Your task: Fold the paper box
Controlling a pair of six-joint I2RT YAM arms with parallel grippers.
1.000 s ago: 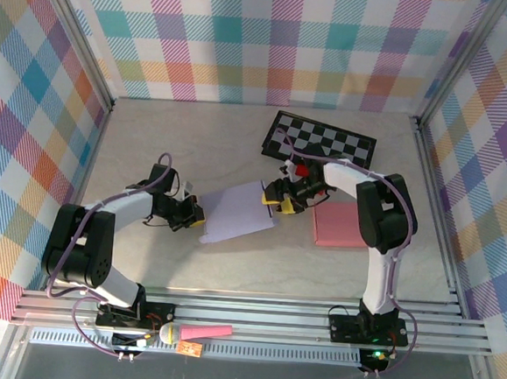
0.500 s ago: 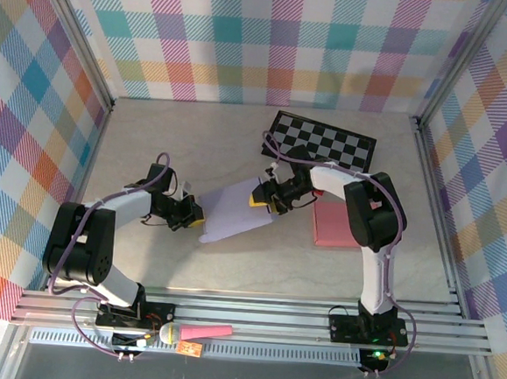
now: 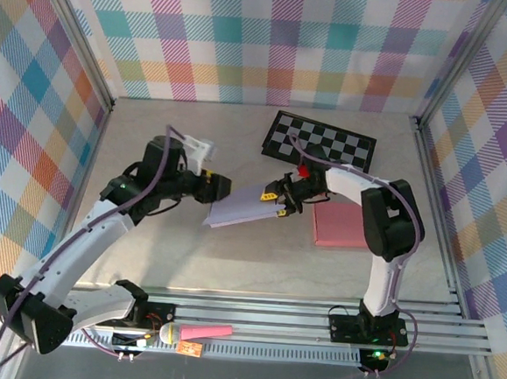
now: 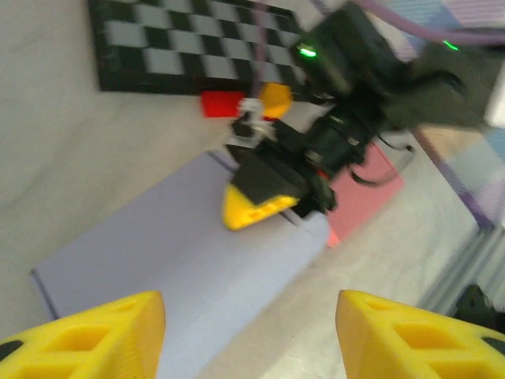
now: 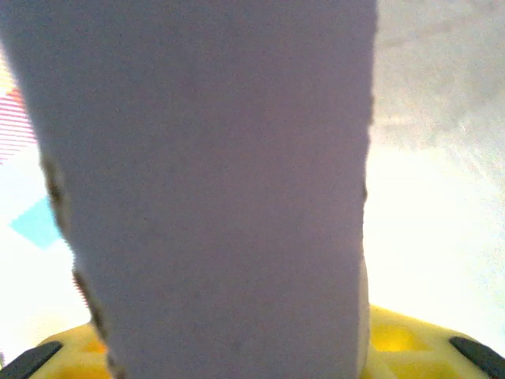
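Now that the left gripper (image 3: 220, 187) has let go and risen, jaws wide and empty | paper box (image 3: 241, 209) lies between the grippers; right gripper (image 3: 277, 199) pinches its tilted right edge | fold likely depends on that single grip

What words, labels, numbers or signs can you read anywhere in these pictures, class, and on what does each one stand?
No text can be read.
Paper box: plain lavender, nothing printed.
Chessboard: black and white squares, no letters or numbers to be seen.
Pink pad: blank.
Orange tag on the front rail: any marking is too small to read.
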